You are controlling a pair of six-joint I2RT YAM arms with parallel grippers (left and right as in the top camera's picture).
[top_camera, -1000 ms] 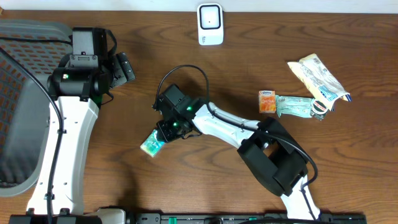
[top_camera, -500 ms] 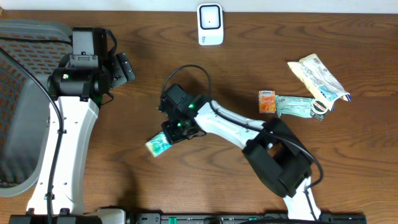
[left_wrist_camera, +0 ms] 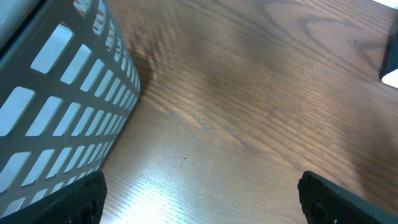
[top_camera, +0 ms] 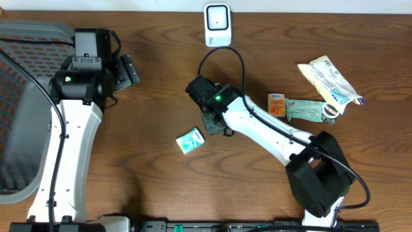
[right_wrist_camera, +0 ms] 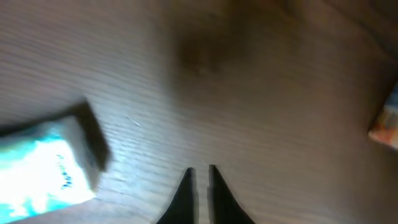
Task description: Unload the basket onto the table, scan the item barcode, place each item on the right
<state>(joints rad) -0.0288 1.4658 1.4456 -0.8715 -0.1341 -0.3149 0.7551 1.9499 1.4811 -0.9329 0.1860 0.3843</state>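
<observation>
Right gripper hangs empty low over the table, its fingers pinched to a thin slit with nothing between them. The teal pack lies flat on the wood just beside it, on the near side and skewed to the table edge. No barcode shows on its upper face, though the wrist view is too blurred to be sure. The scanner stands at the far edge, well apart from the pack.

The main risk is the grasp. With the fingers this narrow, a descent onto the pack would press or shove it rather than straddle it — the jaws must spread first. The pack is low and flat, so fingertips coming in off-line with its skew could clip a corner and spin it, or skid it along the smooth wood. A grip across the printed face could also cover the code. If the code sits underneath, carrying the pack to the scanner as it lies would likely give no read.

Farther out, the orange box, the green wrapper and the bag lie together on the right side, off a straight path to the scanner; a wide swing of the arm could brush them. Left gripper sits wide open beside the basket, well away — no hazard from it.
</observation>
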